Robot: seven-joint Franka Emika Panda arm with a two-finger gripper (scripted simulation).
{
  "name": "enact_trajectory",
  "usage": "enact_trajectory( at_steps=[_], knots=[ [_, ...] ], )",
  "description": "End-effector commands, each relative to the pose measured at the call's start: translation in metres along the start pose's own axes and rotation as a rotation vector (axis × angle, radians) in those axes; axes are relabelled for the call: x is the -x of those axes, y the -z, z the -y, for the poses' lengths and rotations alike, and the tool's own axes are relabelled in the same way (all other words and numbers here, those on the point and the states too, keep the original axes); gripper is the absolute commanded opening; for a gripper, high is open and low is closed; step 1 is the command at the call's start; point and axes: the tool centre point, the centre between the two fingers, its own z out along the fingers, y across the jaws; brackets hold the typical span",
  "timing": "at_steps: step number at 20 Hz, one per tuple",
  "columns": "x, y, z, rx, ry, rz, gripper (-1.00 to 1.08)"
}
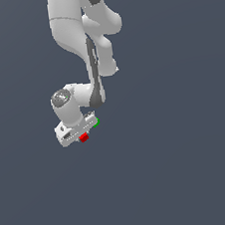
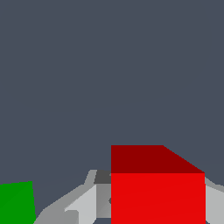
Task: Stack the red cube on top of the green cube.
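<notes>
Holding red cube (image 2: 157, 197) in tool (image 1: 80, 135) | green cube (image 2: 16, 203) just beside

Flat dark slate-grey floor (image 1: 193, 174) under green cube (image 1: 97, 121)

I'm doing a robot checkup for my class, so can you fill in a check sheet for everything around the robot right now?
Surface: plain dark grey floor, no marks seen.
Job's things: red cube sits between the gripper fingers; green cube is beside it, apart, not stacked yet.
Clutter: nothing seen.
Gripper: white gripper is down around the red cube, fingers on either side; whether it is squeezing cannot be told.
Cables: nothing seen.
Surroundings: only the white robot arm reaching down; no walls or other things seen.
</notes>
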Motion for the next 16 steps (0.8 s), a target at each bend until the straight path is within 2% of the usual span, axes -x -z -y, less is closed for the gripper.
enact_trajectory(
  at_steps=[1,9,16],
  knots=[
    [0.000,0.000,0.000,0.000,0.000,0.000,-1.00],
    [0.000,0.003,0.000,0.000,0.000,0.000,-1.00],
    [0.000,0.030,0.001,0.000,0.000,0.000,-1.00]
  ],
)
